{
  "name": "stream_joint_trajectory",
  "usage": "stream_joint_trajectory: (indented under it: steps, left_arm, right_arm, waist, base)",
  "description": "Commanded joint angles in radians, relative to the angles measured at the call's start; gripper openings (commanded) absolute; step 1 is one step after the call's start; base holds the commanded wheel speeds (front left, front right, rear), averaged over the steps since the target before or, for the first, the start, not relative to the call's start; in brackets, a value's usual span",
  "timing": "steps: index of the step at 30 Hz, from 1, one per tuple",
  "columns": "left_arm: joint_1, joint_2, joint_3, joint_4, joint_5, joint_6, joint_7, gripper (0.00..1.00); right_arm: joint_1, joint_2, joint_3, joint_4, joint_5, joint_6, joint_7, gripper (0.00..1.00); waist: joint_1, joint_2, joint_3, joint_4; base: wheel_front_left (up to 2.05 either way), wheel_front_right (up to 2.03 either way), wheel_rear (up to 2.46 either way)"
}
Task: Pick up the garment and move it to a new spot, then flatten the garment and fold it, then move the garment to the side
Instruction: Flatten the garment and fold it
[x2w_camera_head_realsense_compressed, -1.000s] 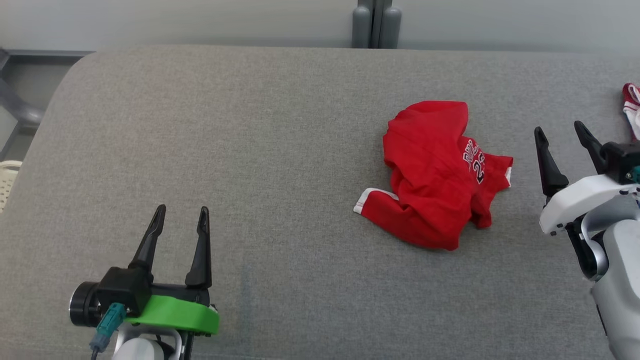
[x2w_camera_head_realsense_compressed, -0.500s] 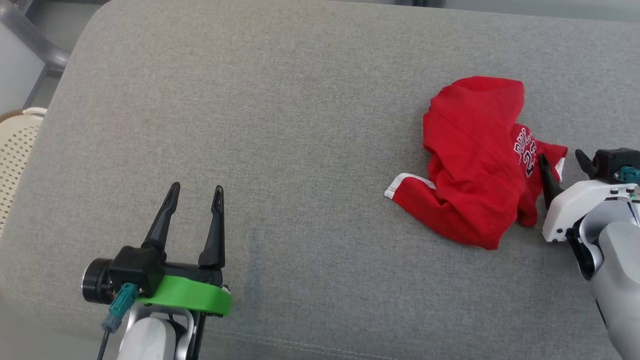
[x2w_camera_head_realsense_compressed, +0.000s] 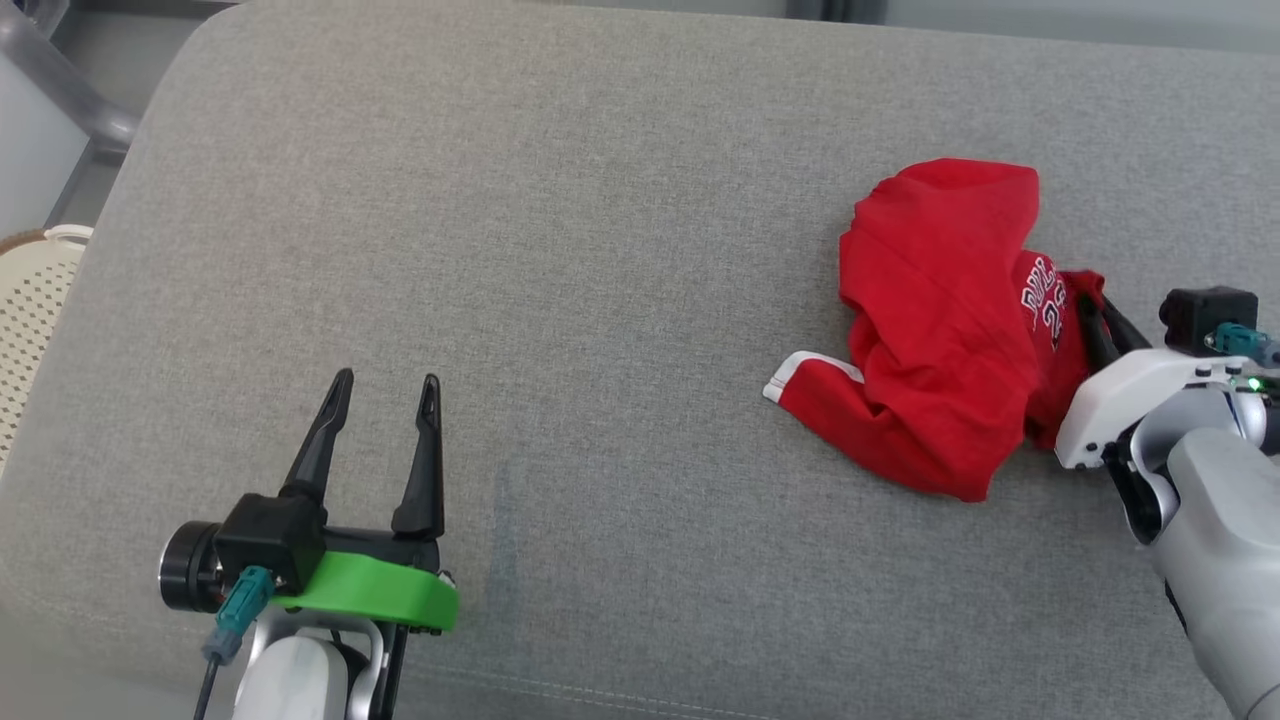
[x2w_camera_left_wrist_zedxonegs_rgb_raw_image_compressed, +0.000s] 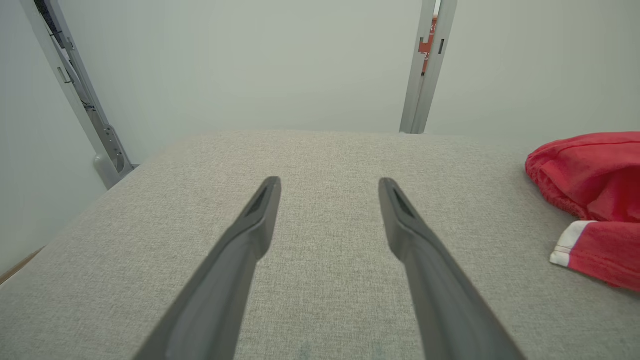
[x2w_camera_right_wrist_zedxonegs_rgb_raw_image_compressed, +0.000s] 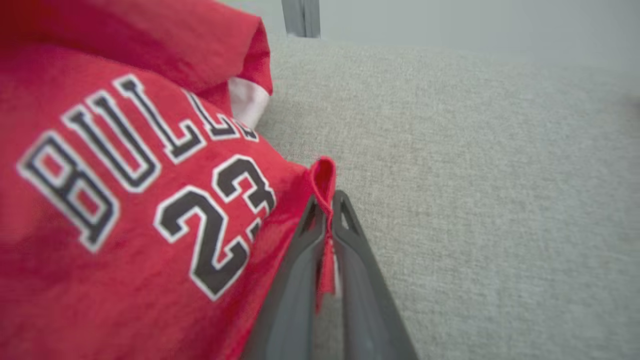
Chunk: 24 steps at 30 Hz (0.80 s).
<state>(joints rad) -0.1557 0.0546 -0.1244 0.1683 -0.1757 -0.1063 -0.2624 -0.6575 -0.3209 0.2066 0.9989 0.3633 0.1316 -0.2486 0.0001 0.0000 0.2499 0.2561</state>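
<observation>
Right pincer (x2w_camera_right_wrist_zedxonegs_rgb_raw_image_compressed: 326, 202) is clamped on the edge of the shirt (x2w_camera_head_realsense_compressed: 940, 330), left pincer (x2w_camera_head_realsense_compressed: 385, 385) stands apart, so lifting, moving, flattening and folding are left.

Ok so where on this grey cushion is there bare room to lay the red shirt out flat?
The widest bare stretch of the cushion runs between the open left gripper and the red shirt, back to the far edge. The right end is crowded: the crumpled shirt lies there with the right gripper pinched on its edge.
</observation>
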Motion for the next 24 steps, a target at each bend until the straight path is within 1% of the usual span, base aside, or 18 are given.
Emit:
stream_joint_trajectory:
  steps: [1,4,7,10,13,16,20,24]
  left_arm:
    - [-0.002,0.0,0.009,0.002,0.005,-0.005,-0.003,1.0]
    - [0.011,0.0,0.016,0.007,0.009,-0.006,-0.003,1.0]
    - [0.024,0.0,0.024,0.008,0.012,-0.007,-0.003,1.0]
    - [0.031,0.001,0.035,0.009,0.013,-0.007,-0.003,1.0]
    - [0.044,0.002,0.043,0.008,0.014,-0.009,-0.003,1.0]
    - [0.048,0.001,0.045,0.007,0.016,-0.01,-0.003,1.0]
    - [0.055,0.001,0.048,0.004,0.017,-0.012,-0.003,1.0]
    - [0.057,0.0,0.053,0.002,0.019,-0.013,-0.003,1.0]
  right_arm:
    - [-0.02,0.0,0.01,-0.029,0.008,-0.002,-0.012,0.0]
    - [-0.021,0.01,0.029,-0.099,0.016,-0.002,-0.017,0.0]
    - [0.009,0.025,0.05,-0.233,0.008,-0.002,-0.016,0.0]
    - [0.056,0.05,0.104,-0.362,-0.005,-0.002,-0.016,0.0]
    - [0.111,0.067,0.18,-0.486,-0.014,-0.002,-0.016,0.0]
    - [0.173,0.081,0.266,-0.583,-0.015,-0.002,-0.016,0.0]
    - [0.246,0.091,0.371,-0.677,-0.011,-0.002,-0.016,0.0]
    - [0.32,0.103,0.479,-0.734,0.0,-0.002,0.001,0.0]
  waist:
    - [-0.0001,0.0,-0.022,-0.014]
    - [-0.0001,0.0,-0.045,-0.026]
    - [-0.0001,0.0,-0.069,-0.039]
    - [-0.0001,0.0,-0.09,-0.052]
    - [-0.0001,0.0,-0.106,-0.064]
    - [-0.0001,0.0,-0.115,-0.071]
    - [-0.0001,0.0,-0.117,-0.076]
    - [-0.0001,0.0,-0.116,-0.081]
  base:
    - [0.0,0.0,0.0]
    - [0.0,0.0,0.0]
    - [0.0,0.0,0.0]
    - [0.0,0.0,0.0]
    - [0.0,0.0,0.0]
    - [0.0,0.0,0.0]
    - [0.0,0.0,0.0]
    - [0.0,0.0,0.0]
